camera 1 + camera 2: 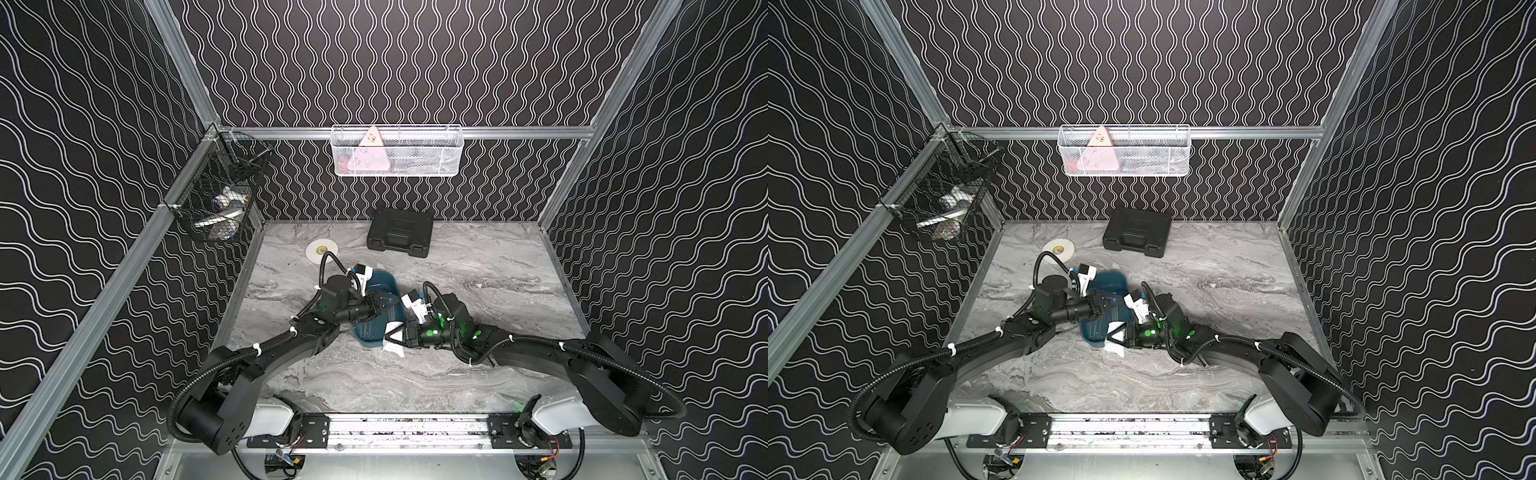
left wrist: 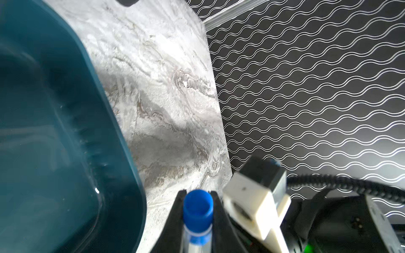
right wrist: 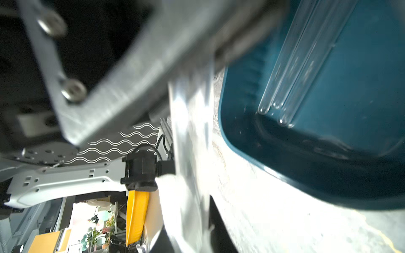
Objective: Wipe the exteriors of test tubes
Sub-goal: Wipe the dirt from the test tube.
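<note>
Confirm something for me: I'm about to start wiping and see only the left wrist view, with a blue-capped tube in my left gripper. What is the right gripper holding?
Observer: The right gripper is shut on a crumpled white tissue, by the near corner of the teal tray.
Operator: Is it touching my tube?
Observer: Yes, through the tissue; in both top views it sits apart from the left gripper.
Operator: Any tubes in the tray?
Observer: At least three clear tubes lie side by side in it.
</note>
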